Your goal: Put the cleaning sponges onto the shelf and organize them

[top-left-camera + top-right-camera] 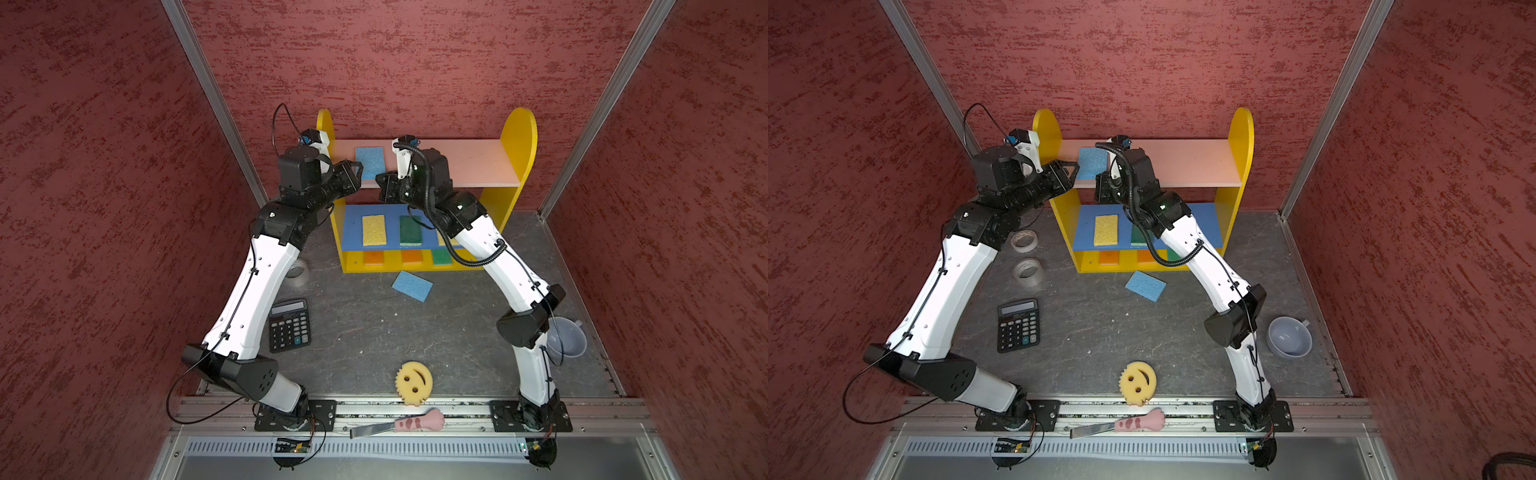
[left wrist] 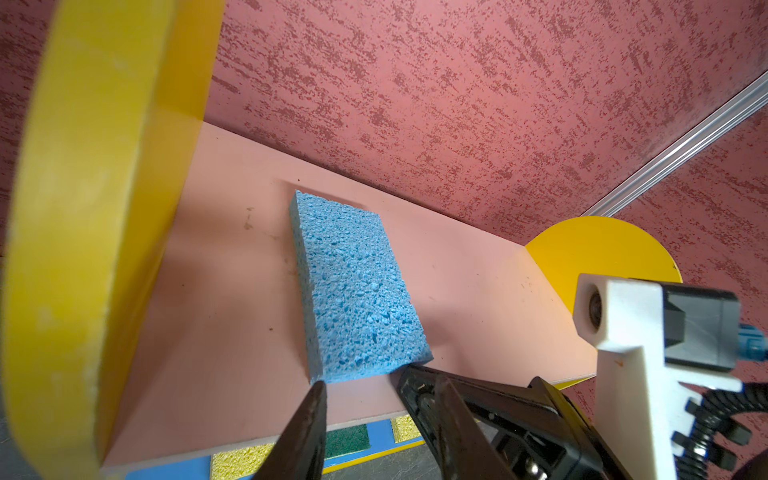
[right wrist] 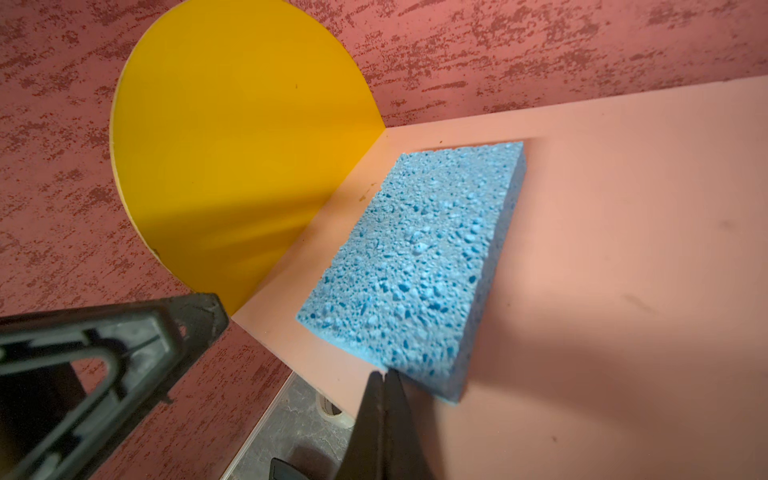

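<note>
Both arms arch to the yellow-sided wooden shelf
Left gripper open, right gripper closed, at the blue porous rectangular sponge's front edge

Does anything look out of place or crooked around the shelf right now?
Yes. One blue sponge lies crooked on the table in front of the shelf, and the smiley sponge sits at the table's near edge.

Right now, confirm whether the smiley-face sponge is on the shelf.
No, the smiley-face sponge lies on the grey tabletop, well apart from the shelf.
</note>
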{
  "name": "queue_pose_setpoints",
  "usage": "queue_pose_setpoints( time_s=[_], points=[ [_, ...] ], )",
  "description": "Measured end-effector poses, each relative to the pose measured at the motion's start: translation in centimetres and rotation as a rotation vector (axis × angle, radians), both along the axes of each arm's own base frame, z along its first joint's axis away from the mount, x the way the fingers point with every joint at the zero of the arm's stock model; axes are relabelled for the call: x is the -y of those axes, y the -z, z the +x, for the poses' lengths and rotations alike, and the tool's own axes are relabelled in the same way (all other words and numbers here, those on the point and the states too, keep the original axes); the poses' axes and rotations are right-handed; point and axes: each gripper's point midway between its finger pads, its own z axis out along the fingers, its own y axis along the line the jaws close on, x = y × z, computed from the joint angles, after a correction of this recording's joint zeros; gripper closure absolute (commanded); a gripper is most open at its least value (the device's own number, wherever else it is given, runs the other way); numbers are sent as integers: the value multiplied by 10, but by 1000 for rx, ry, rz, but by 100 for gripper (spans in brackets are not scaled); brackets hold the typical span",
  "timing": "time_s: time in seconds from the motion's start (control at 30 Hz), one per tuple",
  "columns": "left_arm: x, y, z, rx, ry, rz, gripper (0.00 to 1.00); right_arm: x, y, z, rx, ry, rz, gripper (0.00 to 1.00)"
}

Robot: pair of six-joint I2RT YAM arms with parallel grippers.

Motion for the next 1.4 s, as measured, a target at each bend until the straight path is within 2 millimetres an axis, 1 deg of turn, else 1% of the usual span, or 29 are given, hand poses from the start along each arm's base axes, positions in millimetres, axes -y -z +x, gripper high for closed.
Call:
queue_pose_setpoints(
  time_s=[0.2, 0.4, 0.5, 0.57, 0.6, 0.67, 0.73, 0.8, 0.83, 0.9, 0.93, 0.97, 1.0, 1.03, 1.07, 1.13, 1.17, 1.2, 1.23, 1.27, 1.33, 1.37, 1.4],
  points=[
    [0, 1, 1, -1, -1, -3, 57, -1, 0, 0, -1, -2, 4, 100],
    [1, 6, 0, -11, 9, -3, 57, -6, 0, -5, 2, -38, -3, 100],
    [2, 11, -6, -23, 20, -5, 57, -10, 0, -9, 20, -54, -24, 100],
    [2, 14, -13, -28, 34, -6, 57, -11, 2, -14, 31, -64, -44, 100],
    [3, 16, -19, -29, 47, -6, 57, -10, 3, -20, 35, -67, -58, 100],
    [3, 18, -35, -24, 67, 2, 56, -3, 11, -35, 24, -72, -96, 100],
    [7, 20, -57, -6, 100, 17, 55, 10, 21, -53, 16, -68, -127, 100],
    [13, 23, -85, 20, 144, 32, 55, 26, 28, -74, 18, -59, -143, 99],
    [15, 24, -96, 32, 160, 36, 55, 35, 29, -82, 23, -49, -144, 96],
    [17, 30, -119, 54, 186, 45, 55, 58, 32, -99, 37, -13, -141, 86],
    [18, 35, -126, 55, 191, 47, 53, 68, 34, -104, 44, 7, -139, 82],
    [19, 46, -131, 46, 196, 51, 52, 78, 37, -110, 49, 28, -136, 77],
    [19, 60, -135, 27, 192, 54, 52, 89, 43, -116, 49, 49, -138, 72],
    [21, 77, -137, -2, 189, 53, 52, 95, 49, -120, 46, 62, -142, 68],
    [24, 99, -137, -44, 188, 51, 52, 103, 59, -124, 38, 78, -152, 63],
    [28, 150, -137, -149, 179, 54, 52, 112, 88, -128, -1, 99, -179, 54],
    [30, 179, -136, -214, 168, 56, 52, 115, 107, -130, -32, 105, -197, 51],
    [31, 209, -136, -280, 154, 63, 52, 117, 129, -132, -67, 108, -220, 50],
    [30, 238, -138, -349, 137, 69, 52, 119, 154, -134, -108, 110, -248, 50],
    [29, 263, -140, -407, 117, 76, 51, 122, 180, -137, -155, 113, -277, 49],
    [28, 293, -145, -482, 86, 83, 50, 129, 226, -144, -241, 121, -326, 50],
    [30, 301, -145, -504, 74, 82, 49, 132, 247, -148, -283, 126, -348, 50],
    [32, 304, -144, -513, 65, 77, 48, 135, 263, -150, -312, 132, -359, 52]
  ],
)
